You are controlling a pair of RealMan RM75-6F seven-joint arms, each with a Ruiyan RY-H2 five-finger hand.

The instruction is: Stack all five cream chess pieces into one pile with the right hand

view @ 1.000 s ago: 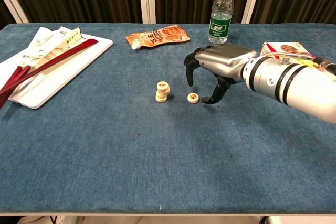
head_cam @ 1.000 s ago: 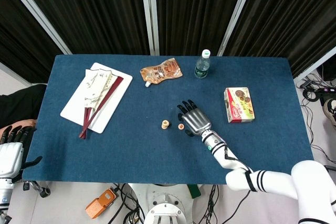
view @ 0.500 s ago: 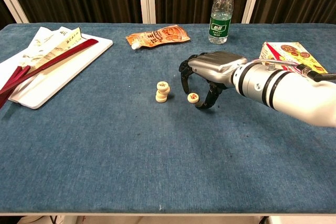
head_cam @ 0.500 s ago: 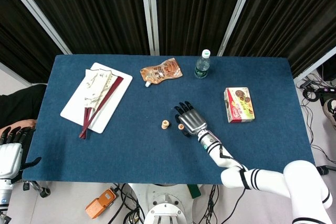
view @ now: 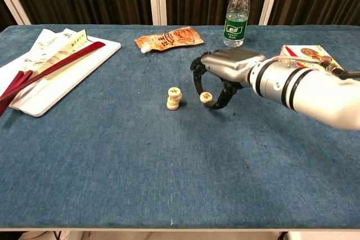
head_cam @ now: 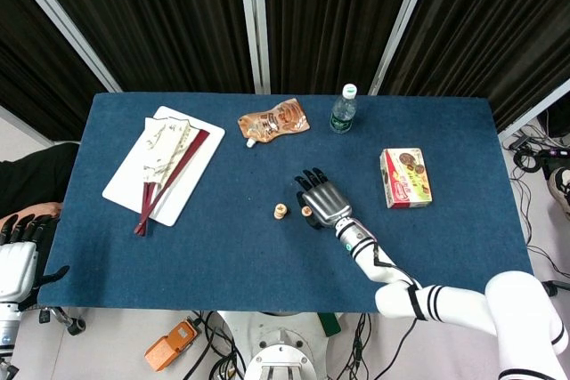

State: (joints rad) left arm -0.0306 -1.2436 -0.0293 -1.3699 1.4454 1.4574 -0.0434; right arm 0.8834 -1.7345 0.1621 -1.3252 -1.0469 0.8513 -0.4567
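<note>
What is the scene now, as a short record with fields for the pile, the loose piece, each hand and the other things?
pile: stack of cream pieces on the blue table
loose piece: piece lifted just off the cloth, right of the pile, apart from it
right hand: right hand pinches the loose piece
left hand: left hand off the table edge, holds nothing
other things: bottle, pouch, snack box, tray with a fan

I see both pictures bright and sharp. The light comes from above and is even, so the blue bench (view: 112, 161) shows only small soft shadows. The curtains (head_cam: 160, 15) behind stay very dark. The silver right hand (view: 222, 77) shines a little. The bench edges bend slightly in my chest view.
</note>
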